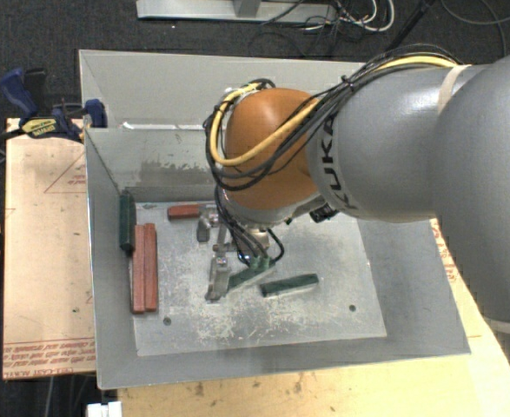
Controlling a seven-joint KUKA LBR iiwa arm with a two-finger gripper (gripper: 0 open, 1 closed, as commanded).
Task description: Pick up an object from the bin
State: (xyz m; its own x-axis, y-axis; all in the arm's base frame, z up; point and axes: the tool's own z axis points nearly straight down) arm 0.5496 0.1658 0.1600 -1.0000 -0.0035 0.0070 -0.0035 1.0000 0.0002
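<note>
Grey metal bin (103, 268) with sloping walls, floor scuffed and flecked with pale scratches. Close to the left wall, a slim dark green bar (126, 221), straight-edged, lying front to back. Just beside it on the right, a longer reddish-brown block (144, 268), flat and rectangular, matte like painted wood, also running front to back. Farther back and to the right, a short reddish-brown block (182, 212), lying crosswise near the rear wall.

In the middle of the floor, the gripper (219, 281), pale grey metal, pointing steeply down with its tip at or close to the bin floor. Impossible to tell whether spread or pressed together. Just right of the tip, a small dark green piece (253, 273), tilted, one end toward the gripper, contact unclear. Near that, slightly farther right and toward the front, a second dark green bar (289, 285), flat on the floor, lying roughly crosswise.

Above the gripper, a smooth, rounded orange wrist cover (268, 146), looped by yellow and black cables (237, 159). Reaching in from the right, the thick grey arm (411, 146), smooth and cylindrical, bent down over the bin's centre and covering much of the right rear.
</note>
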